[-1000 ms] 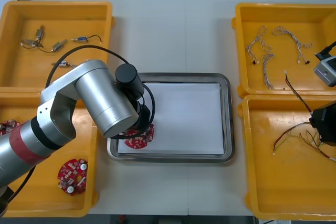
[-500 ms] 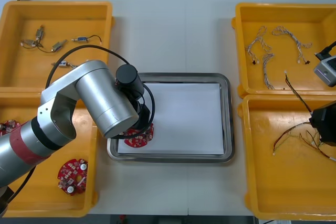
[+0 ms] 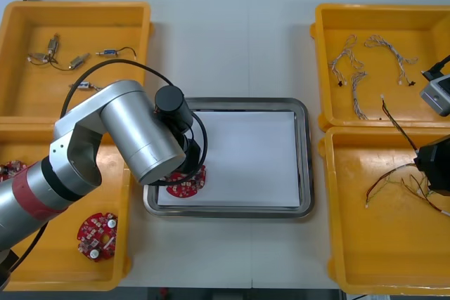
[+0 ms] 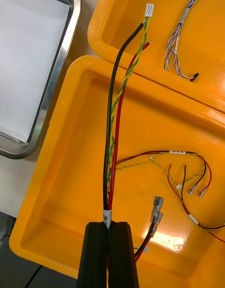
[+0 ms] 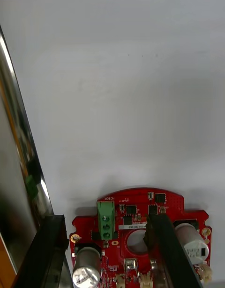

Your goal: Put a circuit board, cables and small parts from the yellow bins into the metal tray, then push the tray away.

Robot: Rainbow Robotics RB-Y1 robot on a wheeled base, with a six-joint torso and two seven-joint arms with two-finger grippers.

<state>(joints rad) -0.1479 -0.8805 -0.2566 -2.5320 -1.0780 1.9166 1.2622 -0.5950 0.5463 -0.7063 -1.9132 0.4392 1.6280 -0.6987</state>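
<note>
My left gripper has opened over the last second. My left gripper (image 5: 105,218) hangs low over the near left corner of the metal tray (image 3: 304,159), fingers spread wide: one sits just outside the rim of the red circuit board (image 5: 140,206), the other over its centre hole. The board lies flat on the tray's white inside. My right gripper (image 4: 111,226) is closed tight on a black, red and yellow cable (image 4: 112,142) above the nearer right-hand yellow bin (image 4: 56,175).
</note>
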